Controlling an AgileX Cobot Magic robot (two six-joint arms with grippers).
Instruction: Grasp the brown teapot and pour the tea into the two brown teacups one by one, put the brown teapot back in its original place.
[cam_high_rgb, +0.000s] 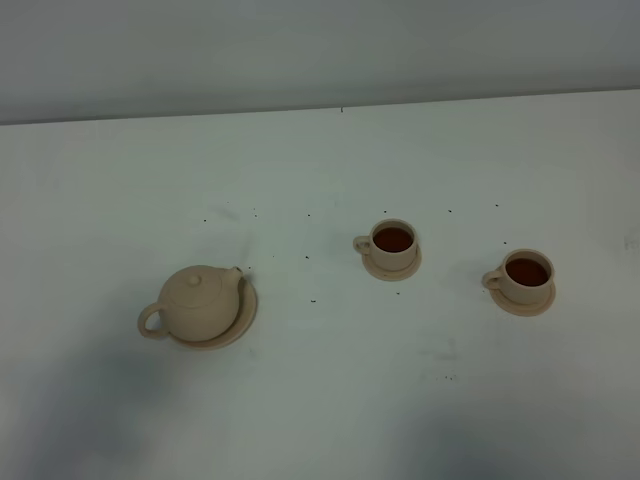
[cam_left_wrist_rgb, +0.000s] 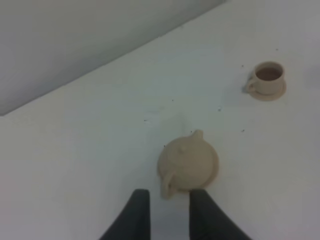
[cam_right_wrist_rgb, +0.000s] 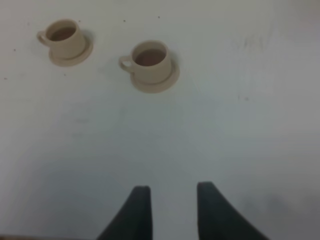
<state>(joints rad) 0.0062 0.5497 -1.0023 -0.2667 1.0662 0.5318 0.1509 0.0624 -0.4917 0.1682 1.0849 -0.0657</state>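
Note:
The tan teapot (cam_high_rgb: 199, 302) sits upright on its wide round saucer (cam_high_rgb: 240, 322) at the left of the white table, handle to the left, spout to the right. It also shows in the left wrist view (cam_left_wrist_rgb: 189, 163). Two tan teacups (cam_high_rgb: 392, 243) (cam_high_rgb: 525, 274) stand on small saucers at the middle and right, both holding dark tea. They also show in the right wrist view (cam_right_wrist_rgb: 150, 60) (cam_right_wrist_rgb: 64, 38). My left gripper (cam_left_wrist_rgb: 169, 200) is open and empty, well back from the teapot. My right gripper (cam_right_wrist_rgb: 172, 197) is open and empty, well back from the cups. Neither arm shows in the exterior view.
The white table (cam_high_rgb: 320, 400) carries small dark specks around the cups and teapot. A grey wall (cam_high_rgb: 300, 50) runs along the table's far edge. One cup on its saucer (cam_left_wrist_rgb: 267, 79) shows far off in the left wrist view.

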